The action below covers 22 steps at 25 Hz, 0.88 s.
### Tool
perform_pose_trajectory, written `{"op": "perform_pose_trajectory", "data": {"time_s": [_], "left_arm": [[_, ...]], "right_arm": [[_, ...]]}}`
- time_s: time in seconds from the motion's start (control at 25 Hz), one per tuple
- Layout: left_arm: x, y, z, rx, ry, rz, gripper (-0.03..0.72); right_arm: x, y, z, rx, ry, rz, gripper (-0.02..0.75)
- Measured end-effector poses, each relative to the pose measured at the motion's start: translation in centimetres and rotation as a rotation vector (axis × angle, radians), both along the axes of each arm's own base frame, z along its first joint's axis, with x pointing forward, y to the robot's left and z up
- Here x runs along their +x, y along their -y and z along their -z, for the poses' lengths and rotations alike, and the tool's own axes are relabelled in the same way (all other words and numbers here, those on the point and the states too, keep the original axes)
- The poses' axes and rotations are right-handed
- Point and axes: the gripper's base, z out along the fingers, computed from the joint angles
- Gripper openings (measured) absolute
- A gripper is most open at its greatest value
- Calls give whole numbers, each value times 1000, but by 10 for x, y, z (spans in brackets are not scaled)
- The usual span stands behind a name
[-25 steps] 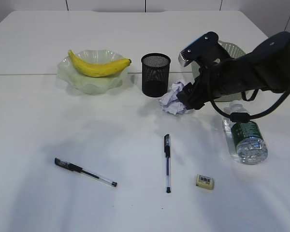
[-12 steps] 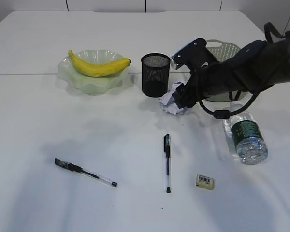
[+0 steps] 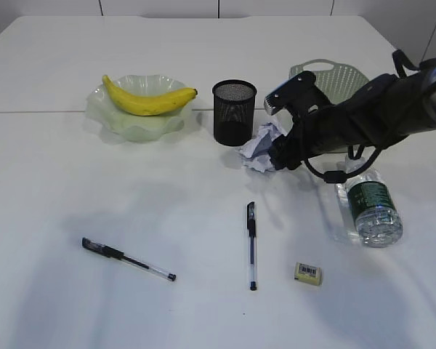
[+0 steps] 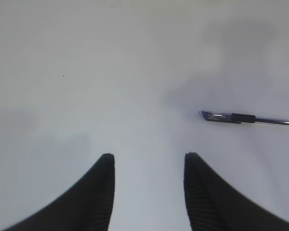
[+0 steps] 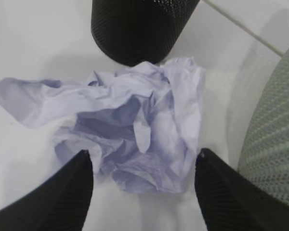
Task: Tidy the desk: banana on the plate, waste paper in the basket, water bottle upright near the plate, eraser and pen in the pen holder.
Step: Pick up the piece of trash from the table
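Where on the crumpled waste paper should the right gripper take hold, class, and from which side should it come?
Grip the bulky middle of the crumpled paper, coming from above. The right gripper already has one open finger on each side of the wad. The pen holder stands close behind and the basket close beside it, so a sideways approach looks cramped.

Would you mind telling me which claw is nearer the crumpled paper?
Right. The right claw straddles the crumpled paper; the left claw hangs over bare table, paper nowhere in its view.
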Motion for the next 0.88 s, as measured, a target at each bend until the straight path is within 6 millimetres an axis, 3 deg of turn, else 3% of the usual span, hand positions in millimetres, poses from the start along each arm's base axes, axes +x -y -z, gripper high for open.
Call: {"op": "perform_pose_trajectory", "data": {"time_s": [0.28, 0.4, 0.64, 0.88], "left_arm": [[0, 0, 0, 0, 0, 0, 334], [0, 0, 0, 0, 0, 0, 334], [0, 0, 0, 0, 0, 0, 331], [0, 0, 0, 0, 0, 0, 330]], "right_arm": [[5, -1, 5, -1, -2, 1, 474], [9, -2, 2, 2, 12, 1, 425], [11, -2, 4, 2, 11, 1, 194], [11, -2, 4, 2, 12, 1, 26]]}}
